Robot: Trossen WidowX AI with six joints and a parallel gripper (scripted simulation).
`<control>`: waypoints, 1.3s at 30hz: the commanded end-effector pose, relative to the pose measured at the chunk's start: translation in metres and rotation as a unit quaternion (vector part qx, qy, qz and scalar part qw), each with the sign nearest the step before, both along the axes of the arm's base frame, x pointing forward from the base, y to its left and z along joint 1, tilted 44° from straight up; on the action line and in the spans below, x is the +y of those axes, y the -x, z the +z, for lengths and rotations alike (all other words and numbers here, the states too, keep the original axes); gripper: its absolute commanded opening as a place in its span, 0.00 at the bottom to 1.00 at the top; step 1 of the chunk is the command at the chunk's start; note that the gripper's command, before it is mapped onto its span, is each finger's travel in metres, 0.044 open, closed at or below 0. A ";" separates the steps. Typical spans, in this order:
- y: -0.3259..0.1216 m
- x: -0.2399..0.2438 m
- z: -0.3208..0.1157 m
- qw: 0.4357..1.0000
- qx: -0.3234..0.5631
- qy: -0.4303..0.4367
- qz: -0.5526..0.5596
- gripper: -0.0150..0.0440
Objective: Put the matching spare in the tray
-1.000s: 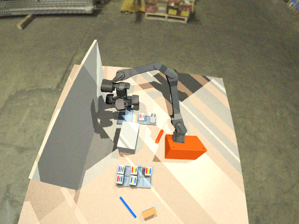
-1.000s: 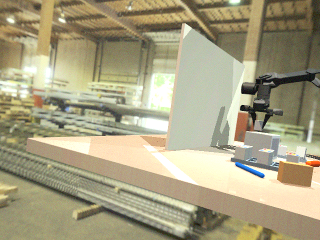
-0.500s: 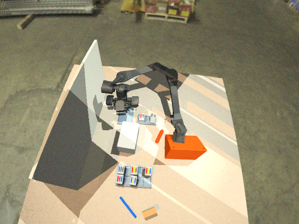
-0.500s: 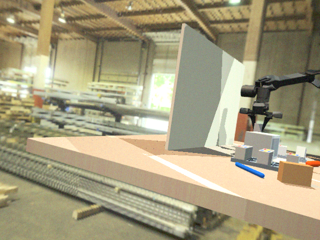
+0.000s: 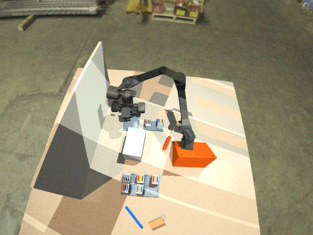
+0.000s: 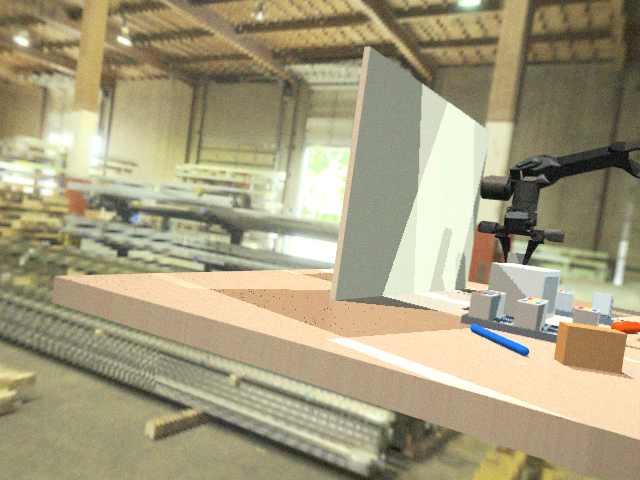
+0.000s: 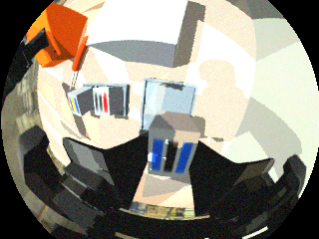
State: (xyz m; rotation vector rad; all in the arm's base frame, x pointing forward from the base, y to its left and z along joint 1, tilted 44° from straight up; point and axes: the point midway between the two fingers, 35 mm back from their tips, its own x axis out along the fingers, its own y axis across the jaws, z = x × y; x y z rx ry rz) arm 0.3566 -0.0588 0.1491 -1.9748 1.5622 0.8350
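Note:
My gripper [image 5: 127,117] [image 6: 517,261] [image 7: 170,135] is shut on a grey block [image 7: 174,122] whose striped face shows blue, black and blue. It holds the block above the table, beside or over the far edge of the empty blue-grey tray [image 5: 129,125] [image 7: 166,97]; the exact height is unclear. The white box [image 5: 135,142] [image 6: 524,279] [image 7: 140,22] stands just beyond the tray in the wrist view. A six-pocket rack [image 5: 152,191] [image 6: 509,327] holds several striped blocks; one pocket is empty. Which unit is the mounted one, and its back code, I cannot tell.
A small holder [image 5: 153,127] beside the tray carries two striped blocks [image 5: 147,123] [image 5: 160,123]. An orange-handled screwdriver [image 5: 167,143] lies near the orange base [image 5: 193,161]. A tall panel [image 5: 88,93] [image 6: 392,180] stands at the left. A blue rod [image 5: 133,217] and an orange-brown block [image 5: 157,223] lie in front of the rack.

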 end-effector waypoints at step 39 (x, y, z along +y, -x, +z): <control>-0.003 -0.026 -0.027 1.000 0.002 0.002 0.003 0.25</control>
